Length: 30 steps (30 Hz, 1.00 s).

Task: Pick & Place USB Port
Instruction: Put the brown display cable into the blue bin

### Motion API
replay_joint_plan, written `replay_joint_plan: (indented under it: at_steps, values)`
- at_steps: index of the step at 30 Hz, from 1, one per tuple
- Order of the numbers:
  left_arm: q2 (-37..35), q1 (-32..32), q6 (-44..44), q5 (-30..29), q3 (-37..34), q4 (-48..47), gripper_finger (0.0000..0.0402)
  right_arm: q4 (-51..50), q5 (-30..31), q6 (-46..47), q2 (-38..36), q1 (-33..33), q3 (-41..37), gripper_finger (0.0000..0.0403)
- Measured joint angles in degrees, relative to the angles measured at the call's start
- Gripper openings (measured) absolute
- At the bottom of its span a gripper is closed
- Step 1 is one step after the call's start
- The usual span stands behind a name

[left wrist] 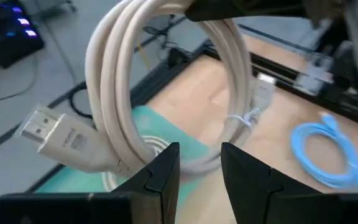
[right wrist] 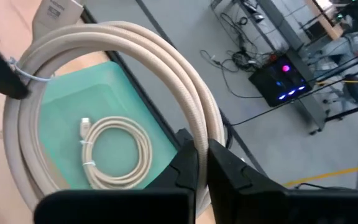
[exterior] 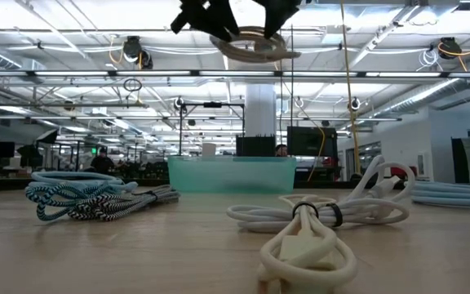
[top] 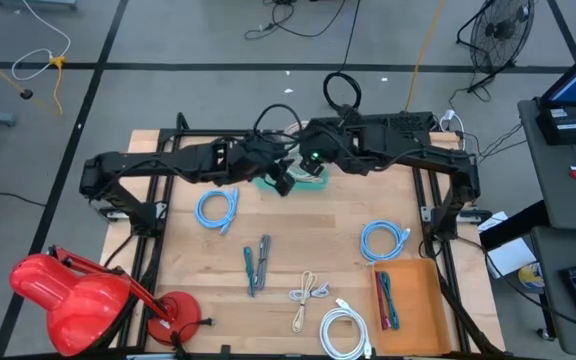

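Observation:
A beige coiled cable (left wrist: pixel 166 81) with a flat white plug (left wrist: pixel 55 134) hangs in the air between both grippers, above the teal bin (top: pixel 306 182) at the table's far middle. The left gripper (left wrist: pixel 201 165) is at one side of the coil and the right gripper (right wrist: pixel 202 155) at the opposite side; only the right one is shut on it. In the low view the coil (exterior: pixel 251 45) hangs well above the bin (exterior: pixel 233 173). A second beige coil (right wrist: pixel 114 149) lies flat on the bin's floor. My left gripper is part open beside the coil, near the white tie (left wrist: pixel 247 118). The coil is lifted clear and stands on edge in front of the gripper. My right gripper pinches the coil's strands (right wrist: pixel 194 127) between its two fingers, on the side opposite the left gripper. The fingers lie across the strands. The coil is lifted clear of the bin.
On the table lie two blue coiled cables (top: pixel 216 210) (top: pixel 383 240), a white coil (top: pixel 346 330), a small beige cable (top: pixel 308 295) and grey and teal braided cables. An orange tray (top: pixel 413 315) sits at the near right, a red lamp (top: pixel 68 290) at the near left.

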Motion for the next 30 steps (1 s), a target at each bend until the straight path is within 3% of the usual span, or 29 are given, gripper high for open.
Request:
replay_joint_plan:
  at_steps: [6, 11, 17, 22, 30]
  values:
    - [-5.1, -2.7, 0.2, 7.0, 0.0, -0.8, 0.0122, -2.1, 0.7, 2.0, -4.0, 1.0, 0.0, 0.0006]
    - [-8.6, -3.0, -1.3, 9.4, 0.0, 0.1, 0.0122, -0.6, -1.5, 3.0, -8.2, 1.8, 0.0, 0.0006]
    - [-8.7, 0.8, -2.2, 25.5, 0.0, 8.9, 0.0122, 5.2, -5.3, 2.6, -11.4, 4.6, 0.1, 0.0006]
    - [-8.0, 1.2, -2.3, 27.6, -0.1, 11.3, 0.0122, 6.0, -2.6, 2.3, -11.8, 6.0, 0.1, 0.0006]
    - [-8.1, 1.6, -2.4, 25.0, -0.1, 14.2, 0.0122, 5.0, -2.4, 2.9, -10.8, 7.0, -1.0, 0.0006]
